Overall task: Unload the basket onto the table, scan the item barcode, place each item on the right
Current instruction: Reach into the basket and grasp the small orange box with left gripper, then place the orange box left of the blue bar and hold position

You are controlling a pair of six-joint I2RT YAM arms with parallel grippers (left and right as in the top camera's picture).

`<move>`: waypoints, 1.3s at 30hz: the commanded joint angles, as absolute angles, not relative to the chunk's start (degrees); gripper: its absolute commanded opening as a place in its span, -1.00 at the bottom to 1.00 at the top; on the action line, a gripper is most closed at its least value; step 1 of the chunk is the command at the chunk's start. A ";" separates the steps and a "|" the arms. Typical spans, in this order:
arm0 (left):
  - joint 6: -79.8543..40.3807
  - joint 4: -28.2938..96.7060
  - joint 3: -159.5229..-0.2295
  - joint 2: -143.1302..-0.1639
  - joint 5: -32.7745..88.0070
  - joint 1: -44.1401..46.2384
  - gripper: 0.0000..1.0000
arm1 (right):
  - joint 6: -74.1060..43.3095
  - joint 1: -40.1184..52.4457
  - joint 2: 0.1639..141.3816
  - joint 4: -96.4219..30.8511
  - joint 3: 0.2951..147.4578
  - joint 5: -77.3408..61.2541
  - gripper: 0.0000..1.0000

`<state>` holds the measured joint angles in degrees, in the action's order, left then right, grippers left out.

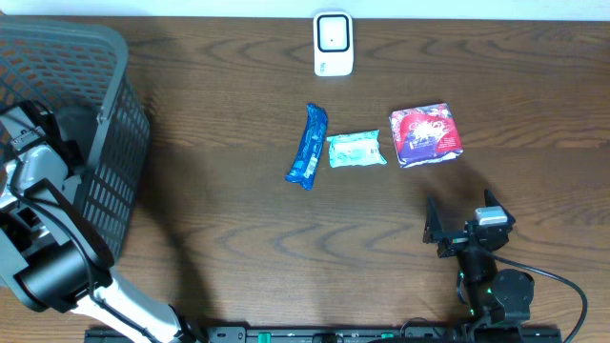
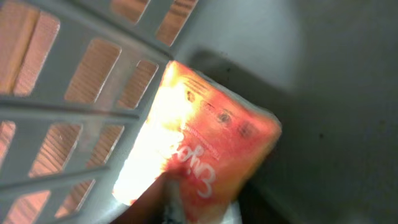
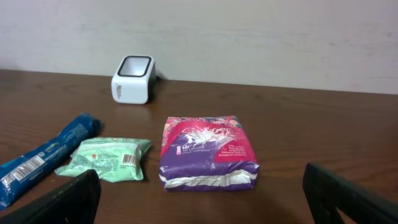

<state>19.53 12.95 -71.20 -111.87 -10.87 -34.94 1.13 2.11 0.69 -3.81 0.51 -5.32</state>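
An orange-red packet [image 2: 211, 137] with white lettering lies inside the grey basket [image 2: 93, 118] and fills the left wrist view, blurred. My left gripper [image 2: 193, 208] is down in the basket with its jaws closed on the packet's lower edge; one dark finger [image 2: 155, 200] presses against it. From overhead both arms show, the left reaching into the basket [image 1: 114, 57]. The white barcode scanner [image 1: 334, 43] stands at the table's far edge. My right gripper [image 1: 464, 221] rests open near the front edge, with nothing between its fingers [image 3: 74, 199].
A blue tube-shaped packet [image 1: 308, 146], a green packet [image 1: 355, 150] and a purple-red pack [image 1: 426, 134] lie in a row mid-table. The purple-red pack [image 3: 208, 152] sits just ahead of my right gripper. The basket occupies the far left corner.
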 commanded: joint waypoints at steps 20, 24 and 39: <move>-4.03 12.01 -71.48 -77.25 14.13 -31.66 -0.85 | 1.13 1.58 0.38 -3.92 0.32 -5.04 0.98; -13.69 8.69 -71.48 -72.01 23.55 -28.27 -0.86 | 1.13 1.58 0.38 -3.92 0.32 -5.02 0.99; -18.52 17.54 -71.48 -75.02 1.54 11.14 -0.86 | 1.13 1.58 0.38 -3.92 0.32 -5.04 0.99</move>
<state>-18.04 13.89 -70.98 -72.34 16.97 5.69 1.13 2.11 0.69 -3.84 0.51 -5.32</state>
